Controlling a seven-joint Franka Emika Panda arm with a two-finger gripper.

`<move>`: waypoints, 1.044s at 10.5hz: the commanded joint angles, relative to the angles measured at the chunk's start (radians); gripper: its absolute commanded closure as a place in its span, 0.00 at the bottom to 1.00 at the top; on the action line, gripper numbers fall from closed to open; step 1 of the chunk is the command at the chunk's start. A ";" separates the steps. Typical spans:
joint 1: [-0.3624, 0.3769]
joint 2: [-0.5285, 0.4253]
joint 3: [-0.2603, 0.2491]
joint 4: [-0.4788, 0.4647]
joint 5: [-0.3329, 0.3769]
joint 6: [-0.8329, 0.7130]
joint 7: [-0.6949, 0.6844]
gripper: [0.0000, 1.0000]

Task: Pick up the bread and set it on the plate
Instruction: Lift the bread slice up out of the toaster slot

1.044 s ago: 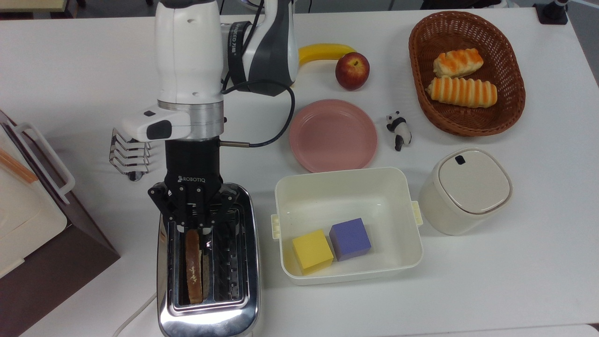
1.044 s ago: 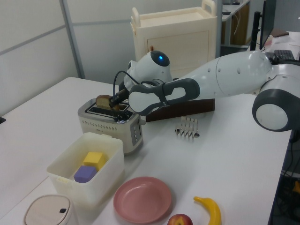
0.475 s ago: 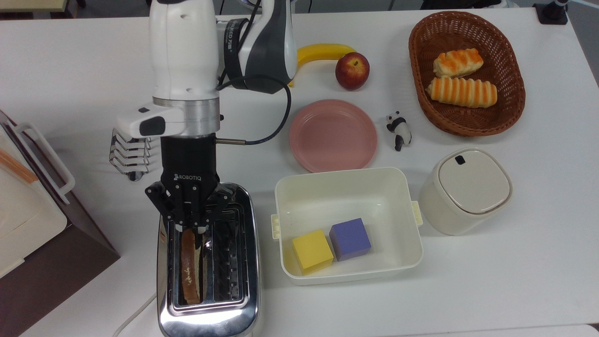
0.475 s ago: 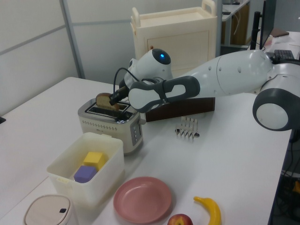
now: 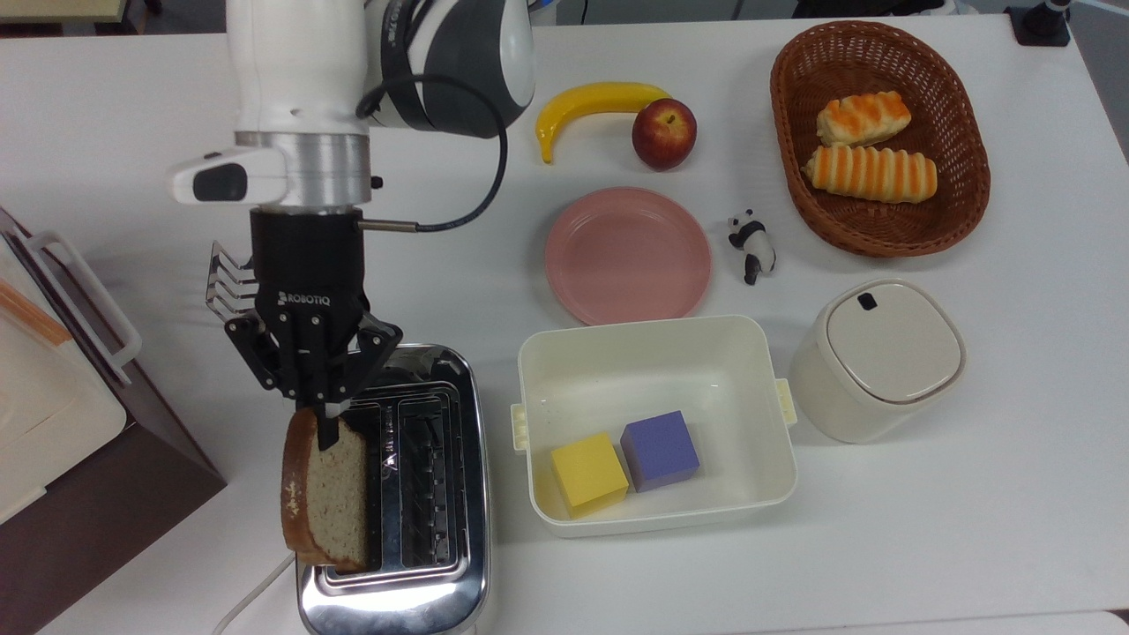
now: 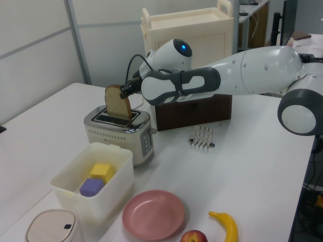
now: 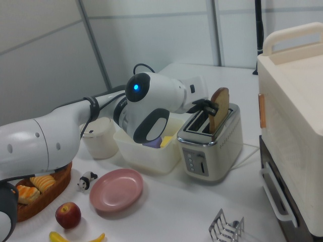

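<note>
We start with the white table (image 5: pixel 970 529), which carries everything, and the arm (image 6: pixel 252 70) reaching across it from the left view's right. Against the top view's left edge stands a cream cabinet on a dark base (image 5: pixel 53 423), cut off by the frame, so we cannot say what it is for.

The chrome toaster (image 5: pixel 414 494) sits at the near edge in the top view, its two slots running away from the camera. The gripper (image 5: pixel 328 414) hangs over the slot on the top view's left, its fingers closed on the top edge of the bread (image 5: pixel 331 498). The slice is upright, and in the left view its lower edge looks level with the slot mouth or just inside it; we cannot tell for sure whether it is fully clear. We take the vertical pinch to be forced by the slot, since only the upper crust is reachable there.

The white tub (image 5: pixel 657 423) holding a yellow cube and a purple cube lies beside the toaster, between it and a lidded white canister (image 5: pixel 882 357). The pink plate (image 5: pixel 628 254) is bare and sits just beyond the tub, well apart from the bread, so the carry will probably pass over or around the tub. The slice should need turning flat before release.

A wicker basket (image 5: pixel 794 176) with two striped rolls, a banana, an apple, a small panda figure and a wire toast rack (image 5: pixel 231 291), partly behind the gripper, complete the scene.
</note>
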 commanded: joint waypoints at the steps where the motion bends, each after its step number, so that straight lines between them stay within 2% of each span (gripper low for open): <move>1: -0.016 -0.065 0.005 -0.030 0.030 0.015 -0.020 0.89; 6: -0.013 -0.200 0.007 -0.042 0.107 -0.023 -0.010 0.91; 9: -0.042 -0.278 -0.008 -0.033 0.093 -0.338 -0.019 0.91; 11: -0.048 -0.324 -0.010 -0.036 0.050 -0.557 -0.045 0.91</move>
